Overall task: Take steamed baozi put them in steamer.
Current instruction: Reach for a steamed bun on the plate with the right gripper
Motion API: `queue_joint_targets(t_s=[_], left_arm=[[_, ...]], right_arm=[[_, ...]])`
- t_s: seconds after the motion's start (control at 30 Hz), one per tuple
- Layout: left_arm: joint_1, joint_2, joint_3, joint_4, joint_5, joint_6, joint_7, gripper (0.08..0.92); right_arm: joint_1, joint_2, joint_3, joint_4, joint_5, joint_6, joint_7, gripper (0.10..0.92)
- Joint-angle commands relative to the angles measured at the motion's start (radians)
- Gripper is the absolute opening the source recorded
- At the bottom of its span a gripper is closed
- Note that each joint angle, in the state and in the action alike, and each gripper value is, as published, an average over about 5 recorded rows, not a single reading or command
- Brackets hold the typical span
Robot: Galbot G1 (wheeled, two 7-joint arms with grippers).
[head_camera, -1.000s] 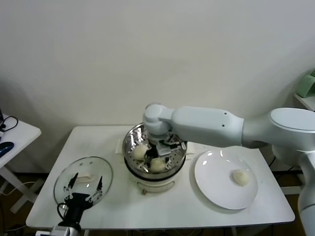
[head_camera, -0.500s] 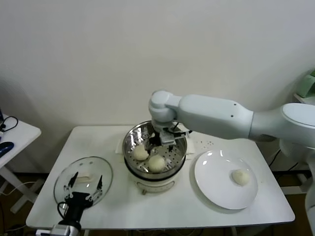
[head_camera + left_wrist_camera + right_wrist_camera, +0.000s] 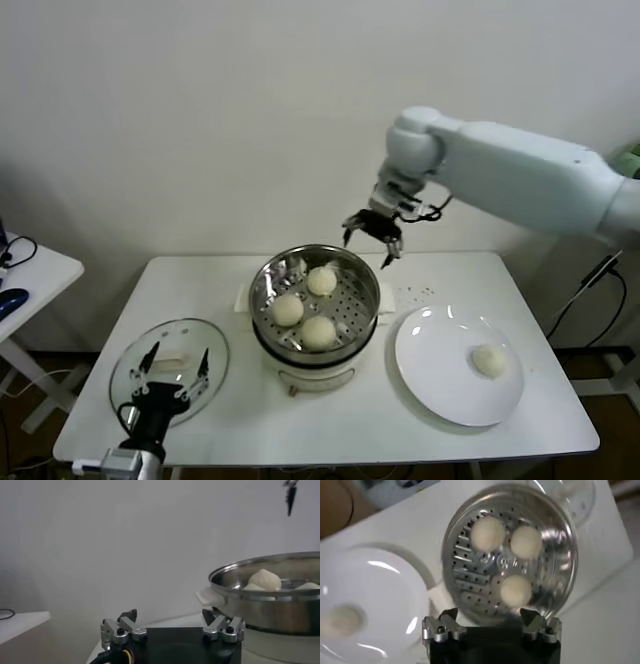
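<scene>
The shiny steel steamer (image 3: 262, 283) stands mid-table on its white base and holds three cream-white baozi (image 3: 321, 281), (image 3: 288, 309), (image 3: 318, 331). They also show in the right wrist view (image 3: 488, 534). A fourth baozi (image 3: 488, 360) lies on the white plate (image 3: 430, 345) to the right. My right gripper (image 3: 372, 238) is open and empty, raised above the steamer's far right rim. My left gripper (image 3: 172, 372) is open and empty, low at the table's front left over the glass lid (image 3: 128, 362). The left wrist view shows the steamer's side (image 3: 270, 607).
The round glass lid lies flat at the table's front left. A small side table (image 3: 30, 272) with a cable stands to the left. A wall runs close behind the table. The plate sits near the right front edge.
My right gripper let go of a baozi inside the steamer, then rose up and to the right, out of the pot. Three baozi now lie in the steamer. The left arm stayed put.
</scene>
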Motion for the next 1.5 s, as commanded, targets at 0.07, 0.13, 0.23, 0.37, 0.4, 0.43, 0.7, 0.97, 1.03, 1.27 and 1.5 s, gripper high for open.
queue_joint_targets(t_s=[0.07,0.13,0.23,0.37,0.4,0.43,0.7,0.97,1.03,1.27,1.5], left_arm=[[-0.027,0.001,0.003,-0.002,-0.002,0.003,0.01,0.823],[-0.029,0.0,0.003,-0.004,-0.001,0.003,0.011,0.823],[-0.027,-0.004,-0.001,-0.009,0.004,0.007,0.012,0.823],[-0.015,-0.008,-0.009,-0.016,0.006,0.009,0.012,0.823],[-0.012,-0.008,-0.009,-0.017,0.008,0.008,0.012,0.823],[-0.01,-0.008,-0.01,-0.016,0.009,0.008,0.012,0.823],[-0.015,-0.013,-0.016,-0.017,0.021,0.016,0.008,0.823],[-0.018,-0.021,-0.009,-0.003,0.039,0.013,0.01,0.823],[-0.018,-0.02,-0.012,-0.001,0.038,0.012,0.01,0.823],[-0.007,-0.021,-0.014,0.005,0.037,0.007,0.011,0.823],[-0.009,-0.019,-0.013,0.009,0.039,0.007,0.011,0.823]], right_arm=[[-0.104,-0.384,-0.036,-0.027,0.046,-0.266,0.0,0.823],[-0.179,-0.421,0.008,-0.017,-0.006,-0.264,0.009,0.823],[-0.299,-0.468,0.091,-0.009,-0.083,-0.252,0.023,0.823],[-0.447,-0.49,0.193,-0.024,-0.151,-0.231,0.037,0.823],[-0.481,-0.487,0.217,-0.032,-0.17,-0.226,0.04,0.823],[-0.509,-0.481,0.238,-0.04,-0.191,-0.218,0.042,0.823],[-0.66,-0.429,0.322,-0.071,-0.282,-0.185,0.049,0.823],[-0.675,-0.405,0.309,-0.067,-0.304,-0.175,0.046,0.823],[-0.682,-0.398,0.32,-0.077,-0.35,-0.15,0.046,0.823],[-0.732,-0.369,0.398,-0.124,-0.492,-0.083,0.071,0.823],[-0.743,-0.349,0.41,-0.139,-0.506,-0.077,0.089,0.823]])
